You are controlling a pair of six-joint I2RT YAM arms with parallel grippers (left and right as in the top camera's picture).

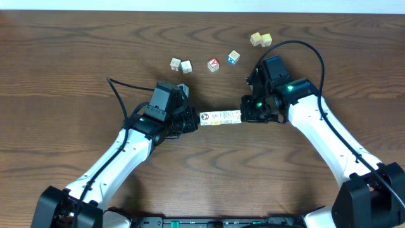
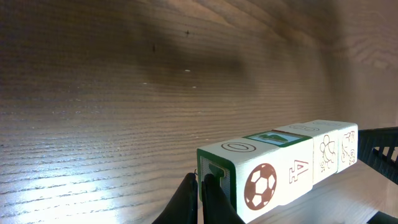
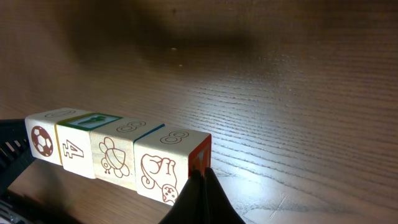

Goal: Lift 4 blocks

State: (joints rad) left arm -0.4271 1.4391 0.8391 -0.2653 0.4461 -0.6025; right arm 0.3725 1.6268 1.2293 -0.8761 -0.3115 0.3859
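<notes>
Between left hand (image 1: 193,120) and right hand (image 1: 243,116), mid-worktop (image 1: 76,95), you have the four blocks (image 1: 220,118) end to end in one row. Overhead hides the fingertips. The wrist views show both hands pinched shut, left fingers (image 2: 211,198) against the football-block end and right fingers (image 3: 196,198) against the red-edged end face. The wrist views show the prints more clearly: football, 4, two animal drawings. Only overhead shows six loose cubes (image 1: 213,64) beyond the row, well apart from it, toward the far edge. Bare wood lies on your near side, between the arms.
</notes>
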